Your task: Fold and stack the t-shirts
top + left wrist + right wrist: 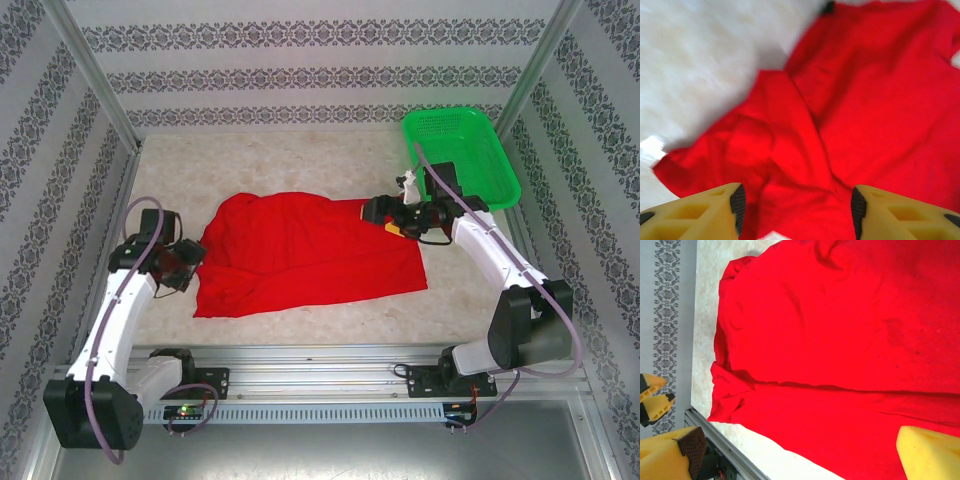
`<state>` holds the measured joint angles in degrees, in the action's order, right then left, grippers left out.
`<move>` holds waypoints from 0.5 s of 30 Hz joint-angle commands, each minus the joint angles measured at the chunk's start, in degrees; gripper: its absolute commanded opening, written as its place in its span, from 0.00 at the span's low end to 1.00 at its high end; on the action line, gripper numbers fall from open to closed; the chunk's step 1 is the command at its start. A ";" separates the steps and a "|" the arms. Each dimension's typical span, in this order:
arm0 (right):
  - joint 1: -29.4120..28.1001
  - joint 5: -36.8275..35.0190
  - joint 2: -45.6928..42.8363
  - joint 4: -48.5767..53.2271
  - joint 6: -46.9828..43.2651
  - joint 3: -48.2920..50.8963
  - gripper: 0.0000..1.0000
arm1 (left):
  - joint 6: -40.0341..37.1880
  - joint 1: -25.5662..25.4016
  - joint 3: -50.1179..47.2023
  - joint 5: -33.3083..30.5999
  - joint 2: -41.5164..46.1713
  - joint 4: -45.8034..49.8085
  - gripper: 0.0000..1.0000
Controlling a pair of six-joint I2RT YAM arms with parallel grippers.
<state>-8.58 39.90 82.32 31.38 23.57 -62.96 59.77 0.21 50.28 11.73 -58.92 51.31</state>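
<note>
Bright red cloth t-shirt (300,250) lies spread with its long axis running from the pale marbled table's (300,160) left edge to its right edge. I can't tell which end is the collar. I see the left gripper (797,205) and the right gripper (805,450) with jaws apart.

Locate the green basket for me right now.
In the top view, the green basket sits at the far right corner of the table, just beyond the right gripper and apart from the red t-shirt.

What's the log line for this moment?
shirt: plain red side up, spread on table | left jaws: open at its left edge | right jaws: open at its far right corner | basket: far right
</note>
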 commanded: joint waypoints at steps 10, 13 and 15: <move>0.76 -0.53 -2.44 0.58 -0.99 0.21 0.98 | 12.83 -4.03 -15.13 13.82 10.44 3.01 0.60; 0.71 -0.44 -2.34 0.70 -1.08 0.00 0.98 | 15.00 -4.42 -17.13 12.53 8.83 -1.30 0.60; 0.72 -0.44 -2.58 0.69 -1.11 -0.02 0.98 | 15.41 -4.43 -17.17 11.79 6.79 -3.86 0.60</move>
<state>-8.34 39.70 80.93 32.08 23.57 -62.96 71.31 -3.60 33.15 23.68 -50.65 52.95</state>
